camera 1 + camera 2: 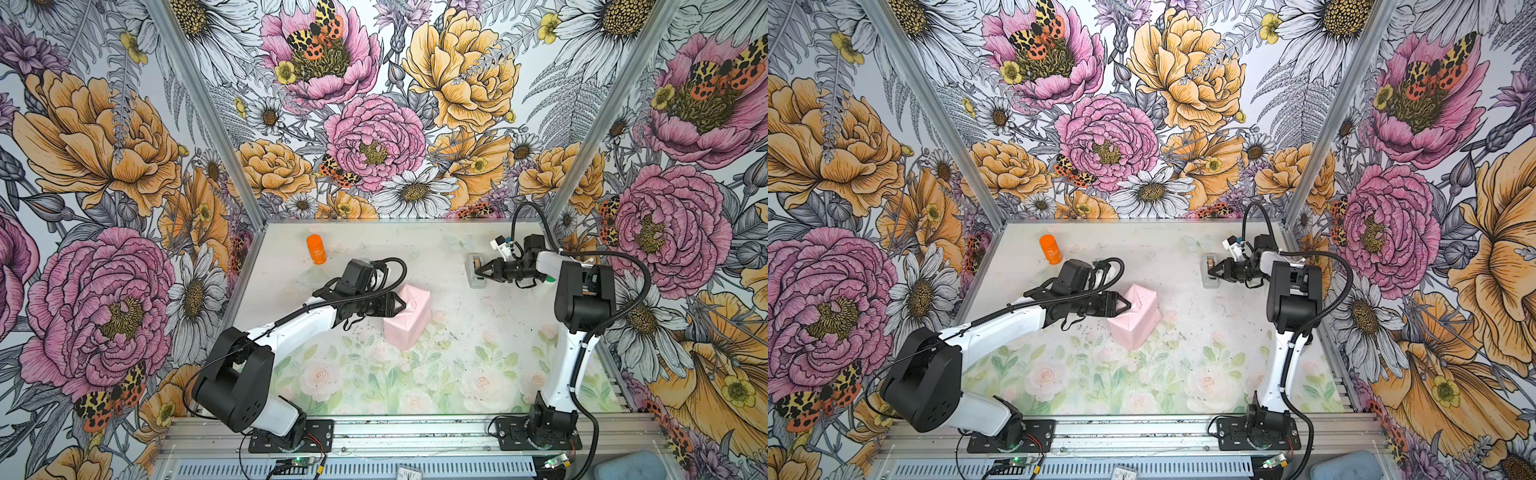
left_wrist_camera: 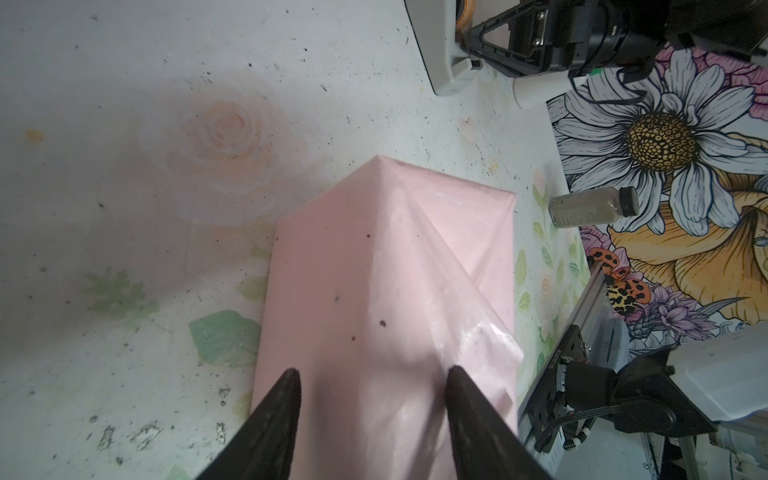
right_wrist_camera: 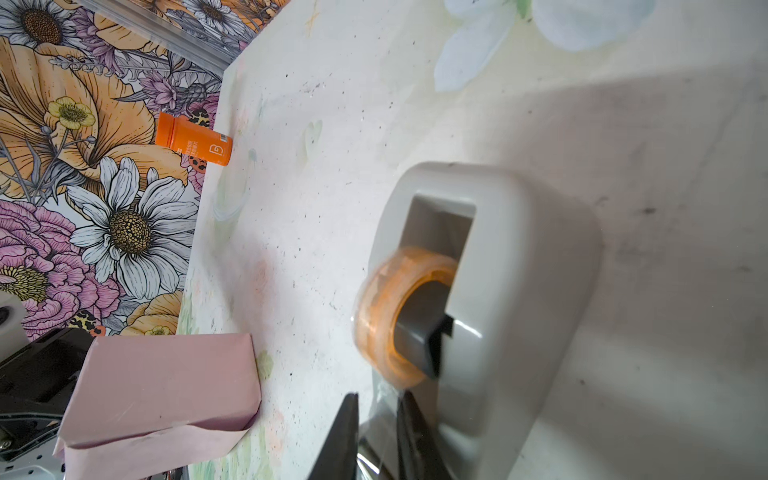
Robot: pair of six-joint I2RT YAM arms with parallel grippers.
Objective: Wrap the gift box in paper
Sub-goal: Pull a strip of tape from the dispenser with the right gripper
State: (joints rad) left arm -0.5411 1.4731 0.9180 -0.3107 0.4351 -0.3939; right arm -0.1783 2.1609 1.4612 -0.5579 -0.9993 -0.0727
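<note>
Right pincer [image 3: 376, 401] narrowly apart astride tape [image 3: 386, 390], wrist view only; left pincer [image 2: 372, 370] apart

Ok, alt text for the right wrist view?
The right gripper, jaws narrowly open, straddles the loose tape end at a grey tape dispenser. Farther off on the table are the pink-papered gift box and an orange bottle.

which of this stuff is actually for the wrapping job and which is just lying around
For the job:
- pink paper parcel
- tape dispenser
- tape roll

Just lying about:
- orange bottle
- small black-capped bottle
</note>
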